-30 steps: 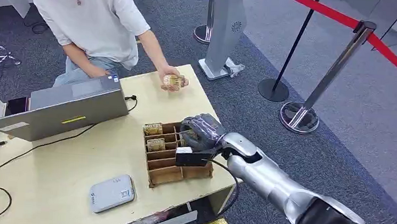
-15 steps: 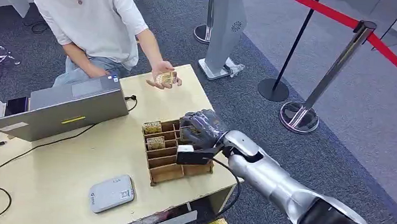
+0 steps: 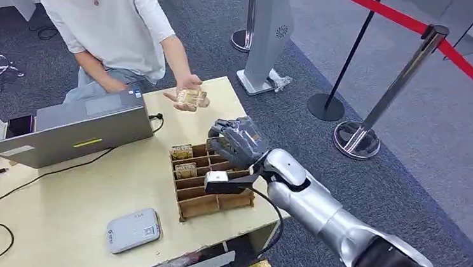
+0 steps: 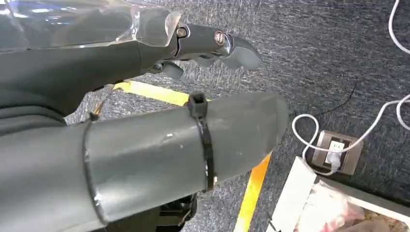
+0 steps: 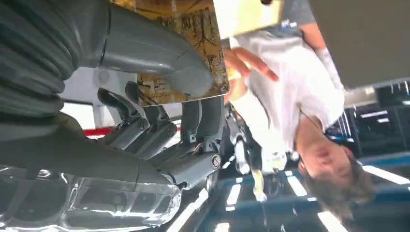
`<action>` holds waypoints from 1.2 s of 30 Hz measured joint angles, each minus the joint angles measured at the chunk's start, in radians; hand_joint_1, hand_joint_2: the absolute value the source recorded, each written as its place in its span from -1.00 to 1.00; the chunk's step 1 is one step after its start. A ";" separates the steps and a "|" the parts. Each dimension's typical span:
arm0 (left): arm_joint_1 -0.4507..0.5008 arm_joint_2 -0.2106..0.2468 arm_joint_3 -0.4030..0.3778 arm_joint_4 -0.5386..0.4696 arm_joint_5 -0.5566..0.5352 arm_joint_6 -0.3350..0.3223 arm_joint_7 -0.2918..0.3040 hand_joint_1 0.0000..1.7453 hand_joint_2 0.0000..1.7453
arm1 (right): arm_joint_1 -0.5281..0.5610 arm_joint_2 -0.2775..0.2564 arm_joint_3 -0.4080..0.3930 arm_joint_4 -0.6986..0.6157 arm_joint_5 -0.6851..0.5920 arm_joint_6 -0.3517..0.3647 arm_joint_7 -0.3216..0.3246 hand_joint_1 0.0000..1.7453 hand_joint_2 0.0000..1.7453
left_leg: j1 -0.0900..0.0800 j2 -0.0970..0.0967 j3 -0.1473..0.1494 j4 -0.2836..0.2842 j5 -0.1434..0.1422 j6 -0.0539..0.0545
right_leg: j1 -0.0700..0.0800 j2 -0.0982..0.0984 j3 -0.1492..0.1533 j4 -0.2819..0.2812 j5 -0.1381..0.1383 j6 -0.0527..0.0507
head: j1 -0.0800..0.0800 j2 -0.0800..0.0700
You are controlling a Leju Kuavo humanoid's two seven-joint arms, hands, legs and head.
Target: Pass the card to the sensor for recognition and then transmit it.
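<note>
My right hand [image 3: 236, 143] hovers just above the far end of the slotted wooden card box [image 3: 198, 202] on the table. The right wrist view shows this hand [image 5: 145, 67] pinching a brown patterned card [image 5: 205, 26] between its thumb and fingers. More cards [image 3: 184, 169] stand in the box's slots. The grey-white card sensor [image 3: 134, 229] lies near the table's front edge, left of the box. My left hand [image 4: 193, 43] hangs over the carpet and holds nothing, its fingers apart.
A person in a white shirt [image 3: 112, 18] sits behind the table [image 3: 82, 191], one hand [image 3: 186, 96] holding cards out over the far edge. A grey laptop [image 3: 75, 130] with cables is at the left. Stanchions [image 3: 358, 138] and a white pedestal [image 3: 268, 34] stand to the right.
My right hand has lifted off the box and moved slightly back and left with the card. The person's hand with cards has drifted left.
</note>
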 joint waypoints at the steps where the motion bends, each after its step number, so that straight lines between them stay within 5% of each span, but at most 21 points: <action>1: 0.000 0.000 0.000 0.000 0.000 0.001 0.000 -1.00 -1.00 | 0.000 0.003 -0.002 -0.008 0.000 -0.006 -0.003 1.00 1.00 | 0.000 0.000 0.000 0.000 0.000 0.000 | 0.000 0.000 0.000 0.000 0.000 0.000 | 0.000 0.000; 16: -0.001 -0.004 0.000 0.000 0.000 0.013 0.000 -1.00 -1.00 | 0.006 0.058 -0.024 -0.067 0.018 -0.108 -0.051 1.00 1.00 | 0.000 0.000 0.000 0.000 0.000 0.000 | 0.000 0.000 0.000 0.000 0.000 0.000 | 0.000 0.000; 27: -0.008 -0.010 -0.001 0.000 -0.019 0.022 0.013 -1.00 -1.00 | -0.060 0.151 0.001 0.047 0.311 -0.332 0.029 1.00 1.00 | 0.000 0.000 0.000 0.000 0.000 0.000 | 0.000 0.000 0.000 0.000 0.000 0.000 | 0.000 0.000; 36: -0.010 -0.010 -0.006 0.000 -0.032 0.030 0.031 -1.00 -1.00 | -0.084 0.264 -0.094 0.074 0.645 -0.347 0.026 1.00 1.00 | 0.000 0.000 0.000 0.000 0.000 0.000 | 0.000 0.000 0.000 0.000 0.000 0.000 | 0.000 0.000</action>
